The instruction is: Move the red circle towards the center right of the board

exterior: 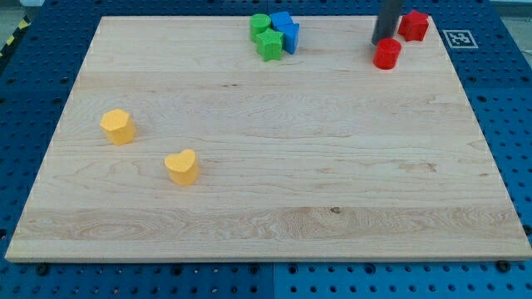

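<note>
Jaws are absent on this arm: it ends in a plain rod, so nothing spreads, presses together or pinches. My tip rests on the counter near the view's top right, touching or just above the upper left edge of the red circle. A second red block, shape unclear, stands just beside the rod on the view's right.

Hazards, as judgement:
- Off-centre contact. The tip bears on the circle's upper left, so a push toward the view's bottom may make the round block roll off the rod and slip sideways.
- Overshoot. The circle already lies near the right side; too much push toward the view's right could carry it to the counter's edge.
- Collateral contact. Any swing of the rod to the view's right may nudge the second red block.

The green and blue cluster and both yellow blocks lie well apart from the path.
</note>
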Available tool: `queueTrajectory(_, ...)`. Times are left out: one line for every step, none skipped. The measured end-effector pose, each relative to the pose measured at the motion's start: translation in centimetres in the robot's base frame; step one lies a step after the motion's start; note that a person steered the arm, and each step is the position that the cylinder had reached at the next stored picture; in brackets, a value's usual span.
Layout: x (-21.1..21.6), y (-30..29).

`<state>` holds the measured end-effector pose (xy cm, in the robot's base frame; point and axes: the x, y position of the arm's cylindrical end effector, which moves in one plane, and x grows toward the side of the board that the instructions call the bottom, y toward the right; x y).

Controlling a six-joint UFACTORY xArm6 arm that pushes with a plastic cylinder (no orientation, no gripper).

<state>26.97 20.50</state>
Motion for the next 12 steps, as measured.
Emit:
queueTrajectory(2.1, 2.2)
queueTrajectory(3.7, 3.2)
queueTrajectory(3.7, 1.9)
queueTrajectory(2.4, -1.9)
queueTrajectory(1.5, -2.3)
queueTrajectory(1.7, -7.0)
queueTrajectory(4.3, -7.0)
queueTrajectory(5.8, -5.8)
queueTrajectory(3.0, -5.7)
queueTrajectory(2.1, -4.1)
queueTrajectory(3.8, -1.0)
queueTrajectory(3.9, -0.6)
